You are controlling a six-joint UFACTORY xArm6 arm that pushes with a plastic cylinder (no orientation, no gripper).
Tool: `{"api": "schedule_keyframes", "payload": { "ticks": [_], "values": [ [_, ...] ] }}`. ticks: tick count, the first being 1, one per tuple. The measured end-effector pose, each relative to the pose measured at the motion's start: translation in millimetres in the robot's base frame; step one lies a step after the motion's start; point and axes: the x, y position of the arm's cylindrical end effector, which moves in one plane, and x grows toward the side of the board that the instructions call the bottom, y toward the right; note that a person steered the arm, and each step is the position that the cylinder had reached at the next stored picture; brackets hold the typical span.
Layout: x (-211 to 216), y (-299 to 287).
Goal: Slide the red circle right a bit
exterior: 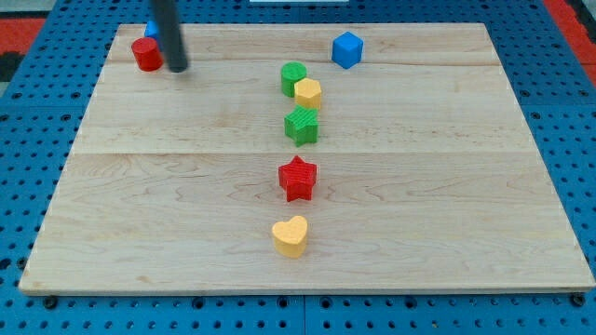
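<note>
The red circle [145,54] is a short red cylinder near the board's top left corner. My tip [177,68] is at the end of the dark rod, just to the right of the red circle and close to it; whether it touches it I cannot tell. A blue block [151,31] sits right behind the red circle, mostly hidden by the rod and the circle.
The wooden board [419,186] lies on a blue pegboard. A blue cube [346,49] is at the top right of centre. A green circle [293,77], yellow hexagon [308,93], green star [302,126], red star [298,178] and yellow heart [291,235] run down the middle.
</note>
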Motion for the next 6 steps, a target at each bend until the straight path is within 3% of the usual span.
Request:
{"api": "schedule_keyframes", "payload": {
  "ticks": [1,3,5,6],
  "values": [
    [0,-82],
    [-51,-82],
    [-56,56],
    [-56,-1]
  ]
}}
